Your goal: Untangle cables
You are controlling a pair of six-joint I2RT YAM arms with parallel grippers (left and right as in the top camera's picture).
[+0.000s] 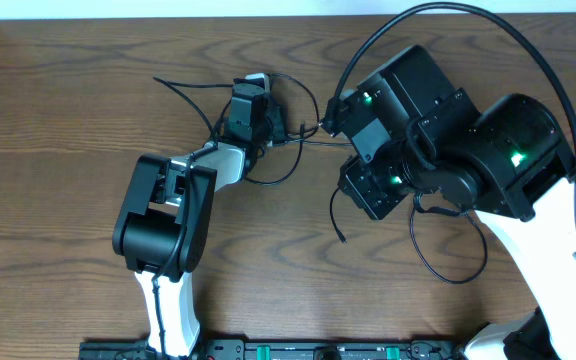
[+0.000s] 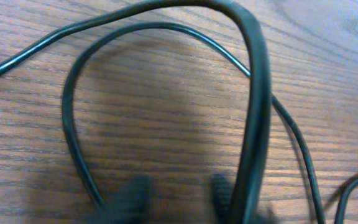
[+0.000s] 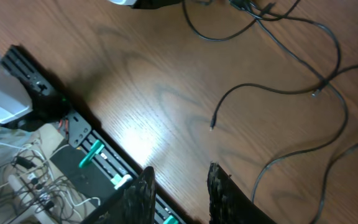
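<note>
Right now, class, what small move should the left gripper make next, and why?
Probably close the left gripper on the black cable beside its finger: the jaws stand apart, and the cable lies slack on the wooden table.

No writing, label, brand or number can be read on the wooden surface (image 1: 58, 150), the cables (image 2: 257, 124), or the black rail (image 3: 39, 78) at its near edge.

This is looking like a robotics lab bench: two robot arms, left (image 1: 168, 215) and right (image 1: 488, 150), are standing at a wood-grain table (image 1: 48, 120), green lights (image 1: 515, 158) are glowing on the right one, thin cables (image 2: 64, 112) are sprawling across the wood, and a black rail (image 3: 39, 84) with green clips (image 3: 91, 152) is running along the near edge, loose wires (image 3: 36, 180) dangling beyond it.
</note>
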